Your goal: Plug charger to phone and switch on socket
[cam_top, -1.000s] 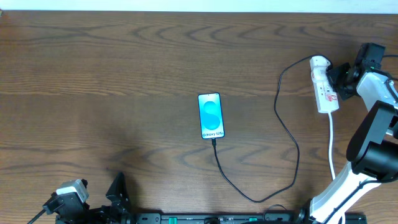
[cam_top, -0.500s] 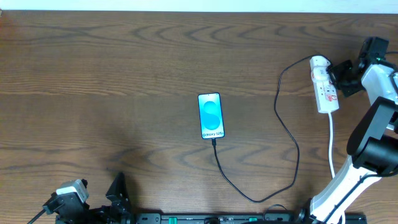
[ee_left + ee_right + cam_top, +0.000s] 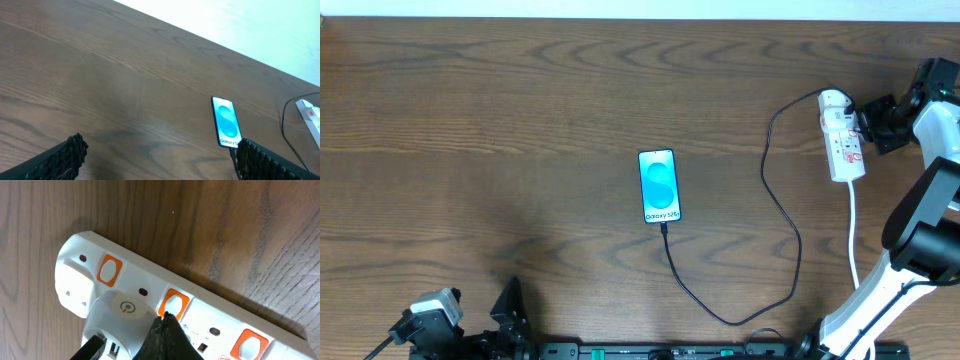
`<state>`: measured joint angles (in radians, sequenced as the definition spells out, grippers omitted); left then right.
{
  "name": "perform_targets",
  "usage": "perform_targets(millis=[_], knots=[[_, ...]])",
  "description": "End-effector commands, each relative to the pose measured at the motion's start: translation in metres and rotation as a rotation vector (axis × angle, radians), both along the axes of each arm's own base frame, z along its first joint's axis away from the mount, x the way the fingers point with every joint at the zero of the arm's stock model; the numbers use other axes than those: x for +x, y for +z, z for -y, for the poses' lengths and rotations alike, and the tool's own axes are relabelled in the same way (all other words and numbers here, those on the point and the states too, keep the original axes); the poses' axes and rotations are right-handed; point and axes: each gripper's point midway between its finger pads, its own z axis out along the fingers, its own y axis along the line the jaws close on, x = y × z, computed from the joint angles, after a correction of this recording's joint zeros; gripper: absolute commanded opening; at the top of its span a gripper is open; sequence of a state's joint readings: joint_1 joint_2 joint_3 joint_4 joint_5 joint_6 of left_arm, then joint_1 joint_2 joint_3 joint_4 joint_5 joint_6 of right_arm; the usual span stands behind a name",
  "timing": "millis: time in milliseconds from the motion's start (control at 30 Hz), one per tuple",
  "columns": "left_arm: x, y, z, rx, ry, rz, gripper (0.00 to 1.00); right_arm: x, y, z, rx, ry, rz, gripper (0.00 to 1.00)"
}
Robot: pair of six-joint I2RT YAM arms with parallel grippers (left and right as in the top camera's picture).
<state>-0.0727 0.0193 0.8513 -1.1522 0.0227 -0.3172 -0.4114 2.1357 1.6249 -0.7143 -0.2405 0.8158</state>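
Phone (image 3: 659, 186), slim rounded-corner rectangle

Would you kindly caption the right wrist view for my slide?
Shut right pincer at an orange switch on the white socket strip.

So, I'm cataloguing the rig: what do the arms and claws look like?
The right arm mixes white shells and black links. The right claw is black and rough-textured. The left claw has black, ribbed fingers.
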Motion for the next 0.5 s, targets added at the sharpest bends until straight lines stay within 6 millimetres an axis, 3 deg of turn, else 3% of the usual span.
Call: perform_targets(millis=[0,133,467], knots=[[-0.001,0.000,-0.002,0.002,0.015,0.008,0.98,0.017,0.018,-0.013,0.057,0.024,0.073,0.01],[-0.001,0.000,-0.002,0.002,0.015,0.009,0.98,0.017,0.007,-0.014,0.053,0.025,0.051,0.01],[-0.001,0.000,-0.002,0.002,0.015,0.008,0.98,0.013,-0.054,-0.043,0.117,0.100,-0.055,0.01]])
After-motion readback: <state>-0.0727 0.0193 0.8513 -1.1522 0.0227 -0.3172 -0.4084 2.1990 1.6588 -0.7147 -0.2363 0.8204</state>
